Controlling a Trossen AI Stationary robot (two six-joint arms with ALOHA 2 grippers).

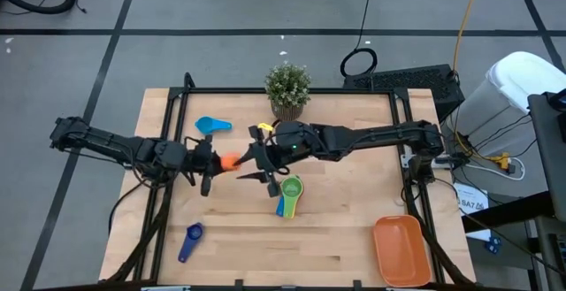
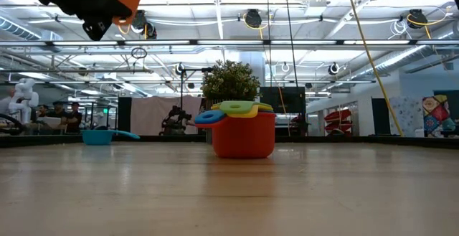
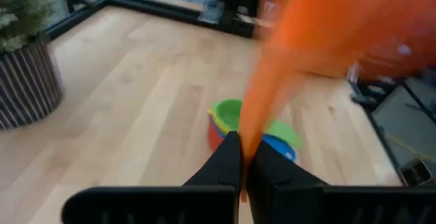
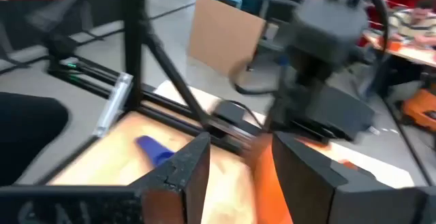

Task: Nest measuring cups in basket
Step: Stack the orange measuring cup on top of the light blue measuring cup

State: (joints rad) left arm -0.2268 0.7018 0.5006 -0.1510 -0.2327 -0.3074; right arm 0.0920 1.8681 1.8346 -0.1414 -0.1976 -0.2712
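Note:
An orange measuring cup (image 1: 230,160) hangs above the table's middle, with my left gripper (image 1: 215,160) shut on it from the left. My right gripper (image 4: 238,176) faces it from the right with its fingers open and the orange cup (image 4: 269,190) between them. A stack of cups (image 1: 289,194), green on top over yellow and blue in a red one (image 2: 244,139), stands on its base just nearer than the grippers. A light blue cup (image 1: 212,125) lies far left and a dark blue cup (image 1: 190,241) near left. The orange basket (image 1: 402,251) sits at the near right corner. My left gripper pinches the orange cup's narrow handle end (image 3: 244,139) between its two fingers, coming nearly level from the table's left. The cup is lifted clear of the table and widens away from the fingertips. My right gripper: I cannot tell whether its open fingers touch the orange cup.
A small potted plant (image 1: 287,88) stands at the far edge, behind the grippers. A black frame (image 1: 402,132) borders the table's sides. Bare wood lies between the stack and the basket.

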